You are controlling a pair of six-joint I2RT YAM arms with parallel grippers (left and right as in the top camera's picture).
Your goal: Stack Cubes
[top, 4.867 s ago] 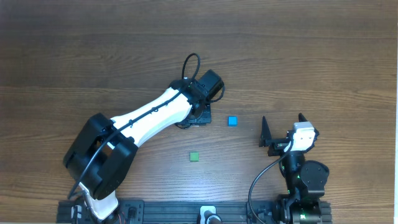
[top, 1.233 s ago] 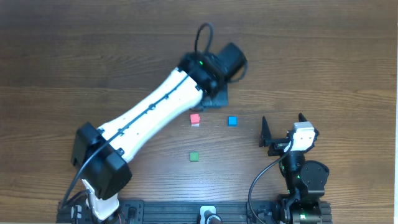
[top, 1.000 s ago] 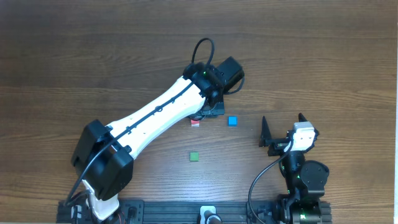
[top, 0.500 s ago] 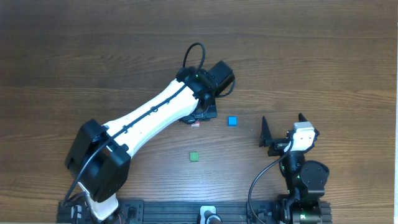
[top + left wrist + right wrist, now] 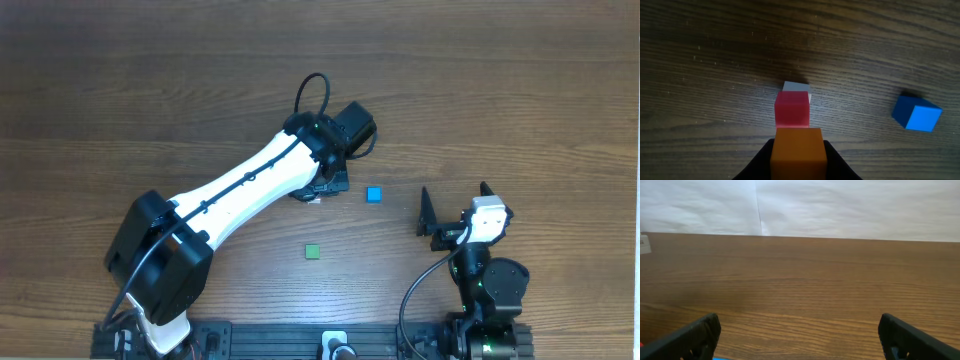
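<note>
So we have small red cube (image 5: 792, 108) on white cube (image 5: 796, 87); left gripper (image 5: 798, 167) holds orange cube (image 5: 798, 149) just over them, unreleased; blue cube (image 5: 916, 113) and green cube (image 5: 312, 252) wait on wooden counter (image 5: 150, 80); right gripper (image 5: 453, 200) wide.

The left gripper (image 5: 798, 166), holding an orange cube (image 5: 798, 150), has moved up; it is close to the red cube (image 5: 792, 108), leaving most of it in view.

Robotics lab setting, wood-grain tabletop (image 5: 120, 80), black mounting rail (image 5: 260, 332) along its near edge, plain white wall (image 5: 850, 205) behind
</note>
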